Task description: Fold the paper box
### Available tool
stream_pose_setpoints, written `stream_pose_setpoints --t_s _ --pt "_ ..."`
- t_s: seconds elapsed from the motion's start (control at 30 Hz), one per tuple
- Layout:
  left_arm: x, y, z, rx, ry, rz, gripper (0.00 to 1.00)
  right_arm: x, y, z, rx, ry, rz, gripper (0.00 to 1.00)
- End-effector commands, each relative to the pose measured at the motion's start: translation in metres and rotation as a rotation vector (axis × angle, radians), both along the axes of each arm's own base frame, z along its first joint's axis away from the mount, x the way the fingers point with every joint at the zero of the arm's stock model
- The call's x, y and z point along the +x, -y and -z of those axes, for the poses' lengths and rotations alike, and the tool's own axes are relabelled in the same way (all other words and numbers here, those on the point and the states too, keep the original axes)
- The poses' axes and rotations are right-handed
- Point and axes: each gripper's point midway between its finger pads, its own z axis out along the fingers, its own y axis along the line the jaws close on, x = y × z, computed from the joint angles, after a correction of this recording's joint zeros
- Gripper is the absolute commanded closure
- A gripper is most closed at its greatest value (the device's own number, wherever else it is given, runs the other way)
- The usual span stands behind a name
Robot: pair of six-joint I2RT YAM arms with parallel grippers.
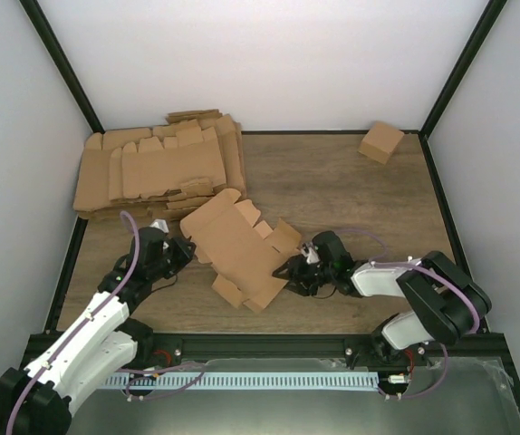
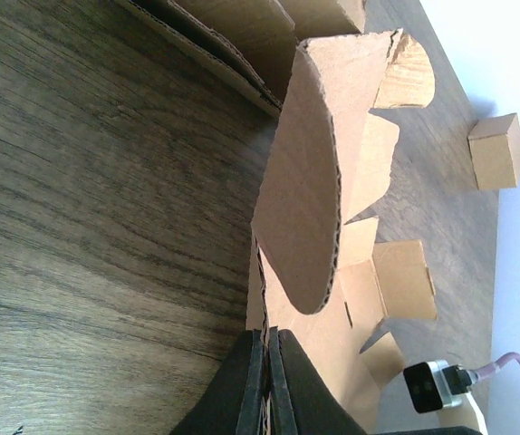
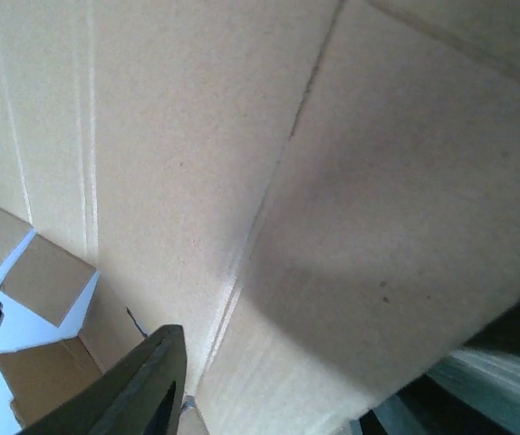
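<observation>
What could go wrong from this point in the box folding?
The left gripper pinches only a thin edge of the paper box; it might slip out or tear. The right gripper, jaws open at the opposite edge, could crumple a flap. The box's far corner sits by the pile of blanks and may snag.

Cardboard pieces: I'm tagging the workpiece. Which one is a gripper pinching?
The single flat blank mid-table: the left gripper is shut on its edge. The thick pile at back left and the small cube carton at back right lie untouched.
</observation>
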Motion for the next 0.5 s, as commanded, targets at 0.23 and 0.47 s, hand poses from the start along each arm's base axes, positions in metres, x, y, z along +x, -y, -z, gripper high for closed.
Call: stream_pose_setpoints --t_s 0.23,0.47 --pt "-0.002 -0.013 -0.006 0.089 0.007 -0.018 0.55 0.027 -0.010 -0.046 -0.069 0.199 -0.067 0.99" --pt "0.005 -0.037 -0.070 0.242 0.124 -0.057 0.05 0.047 0.008 -0.079 -0.274 0.425 -0.161 0.99"
